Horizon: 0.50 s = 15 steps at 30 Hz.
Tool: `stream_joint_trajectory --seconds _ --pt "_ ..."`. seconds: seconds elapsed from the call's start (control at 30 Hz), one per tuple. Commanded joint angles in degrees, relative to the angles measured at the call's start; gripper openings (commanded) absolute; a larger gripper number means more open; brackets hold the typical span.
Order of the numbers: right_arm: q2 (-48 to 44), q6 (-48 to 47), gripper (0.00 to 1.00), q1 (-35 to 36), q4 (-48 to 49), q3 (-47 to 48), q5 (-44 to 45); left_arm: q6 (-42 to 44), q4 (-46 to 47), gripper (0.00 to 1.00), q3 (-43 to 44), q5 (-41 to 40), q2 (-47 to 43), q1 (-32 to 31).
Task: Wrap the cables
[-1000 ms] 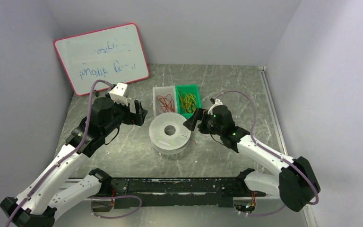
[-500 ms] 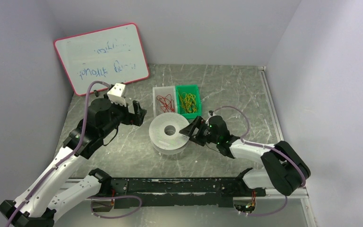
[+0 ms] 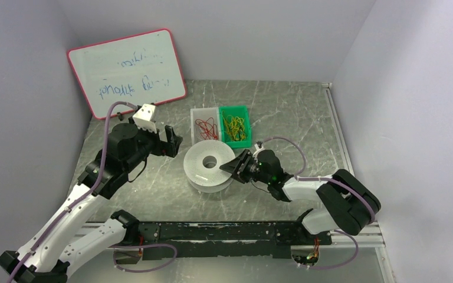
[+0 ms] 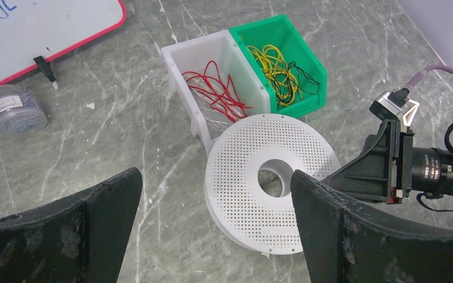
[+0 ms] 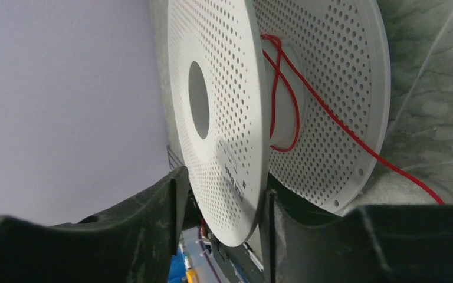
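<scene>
The right gripper point(image 3: 227, 167) is closing around the spool's point(image 3: 200, 154) upper rim. The left gripper point(image 3: 176, 141) hovers beside it, spread wide and empty. A thin red cable point(image 5: 280, 106) loops slackly round the hub, its tail trailing onto the table point(image 5: 436, 118). Turning the spool could shed those loose loops or snag the tail. Beyond, more cables point(image 4: 221, 94) lie tangled in a white bin point(image 4: 180, 59) and a green bin point(image 4: 307, 65).
</scene>
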Motion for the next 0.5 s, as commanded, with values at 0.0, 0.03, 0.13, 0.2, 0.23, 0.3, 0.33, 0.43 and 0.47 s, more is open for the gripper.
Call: stream_joint_trajectory --seconds 0.0,0.03,0.13,0.2,0.23,0.3,0.33,0.43,0.47 --pt "-2.1 0.6 0.46 0.5 4.7 -0.6 1.2 1.0 1.3 0.99 -0.3 0.1 -0.9 0.4" --pt "-2.6 0.4 0.42 0.5 4.3 -0.5 1.3 1.0 1.3 1.0 -0.3 0.0 -0.9 0.4" --pt "-4.6 0.2 0.29 0.5 4.5 -0.8 1.9 1.0 1.3 0.99 -0.3 0.0 -1.0 0.3" --pt "-6.3 -0.3 0.22 0.6 4.0 -0.8 2.5 1.0 1.3 1.0 -0.3 0.0 -1.1 0.4" --pt "-6.9 -0.7 0.19 0.5 3.4 -0.5 2.5 1.0 1.3 0.99 -0.3 0.0 -1.1 0.4" --pt "-8.2 -2.1 0.11 0.6 1.4 0.5 2.3 1.0 1.3 1.0 -0.3 0.0 -1.1 0.4" --pt "-8.7 -2.7 0.06 0.6 0.1 1.1 2.5 1.0 1.2 0.99 -0.2 0.0 -1.0 0.3" --pt "-11.0 -3.8 0.0 0.5 -2.3 1.6 2.9 0.9 1.2 1.0 -0.2 -0.1 -1.2 0.4" --pt "-12.0 -4.2 0.0 0.6 -3.2 1.9 3.0 0.9 1.1 0.99 -0.3 -0.2 -1.2 0.4"
